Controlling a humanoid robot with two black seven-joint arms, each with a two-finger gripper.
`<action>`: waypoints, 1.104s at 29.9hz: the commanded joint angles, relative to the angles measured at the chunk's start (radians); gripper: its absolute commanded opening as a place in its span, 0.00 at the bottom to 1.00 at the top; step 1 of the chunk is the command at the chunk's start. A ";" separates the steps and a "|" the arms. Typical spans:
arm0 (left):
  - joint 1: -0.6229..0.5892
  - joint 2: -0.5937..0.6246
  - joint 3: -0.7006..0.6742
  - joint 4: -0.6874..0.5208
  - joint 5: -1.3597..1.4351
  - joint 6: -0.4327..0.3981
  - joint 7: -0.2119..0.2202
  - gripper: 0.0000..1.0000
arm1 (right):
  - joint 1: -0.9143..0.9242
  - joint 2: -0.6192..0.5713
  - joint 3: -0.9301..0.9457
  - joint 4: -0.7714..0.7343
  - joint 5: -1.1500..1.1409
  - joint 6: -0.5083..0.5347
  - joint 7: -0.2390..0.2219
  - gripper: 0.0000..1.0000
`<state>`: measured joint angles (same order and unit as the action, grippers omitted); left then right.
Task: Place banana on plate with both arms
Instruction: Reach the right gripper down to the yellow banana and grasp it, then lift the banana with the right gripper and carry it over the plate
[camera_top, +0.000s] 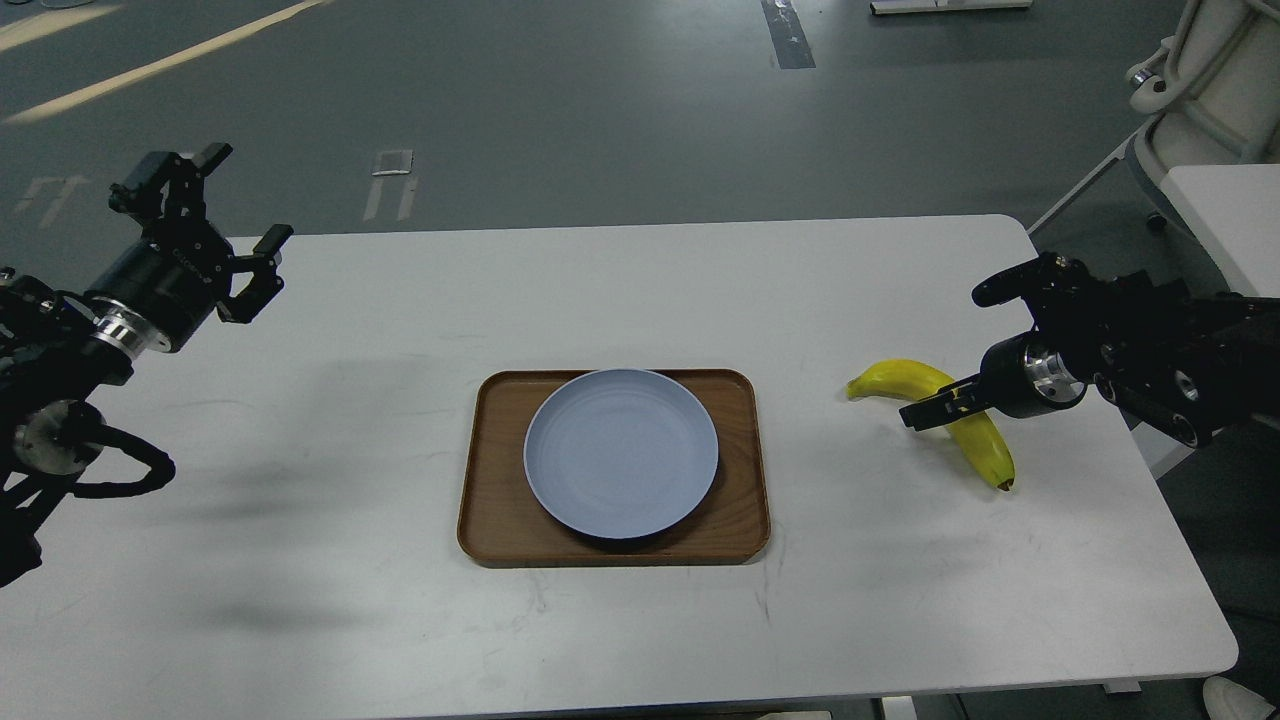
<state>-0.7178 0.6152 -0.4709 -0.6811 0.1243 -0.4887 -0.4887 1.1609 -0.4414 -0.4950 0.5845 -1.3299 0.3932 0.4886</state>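
Two arms in view, banana (945, 415) on the white table (400, 620), right of the tray.
Plate (621, 452) sits bare on the brown wooden tray (490, 535) at table centre; banana lies well apart from it, flat, dark tip toward the near edge; right gripper (950, 350) spread wide, one finger (935, 410) crossing the banana's middle, other finger raised well above it, not clamped; left gripper (215, 225) fingers apart, holding nothing, over the far-left table corner.

A single head view looks forward and down from just above the near edge of the counter (620, 300), with grey floor beyond.
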 joint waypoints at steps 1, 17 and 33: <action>0.003 0.000 0.000 0.000 0.000 0.000 0.000 0.98 | 0.006 -0.013 -0.003 0.006 0.000 -0.001 0.000 0.04; -0.002 0.003 -0.002 -0.005 0.001 0.000 0.000 0.98 | 0.299 -0.120 0.026 0.216 0.015 0.006 0.000 0.00; -0.005 0.003 -0.003 -0.005 0.000 0.000 0.000 0.98 | 0.293 0.404 -0.037 0.094 0.242 0.084 0.000 0.00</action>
<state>-0.7225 0.6173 -0.4742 -0.6856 0.1243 -0.4887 -0.4886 1.4916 -0.1212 -0.5148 0.7223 -1.0884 0.4757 0.4887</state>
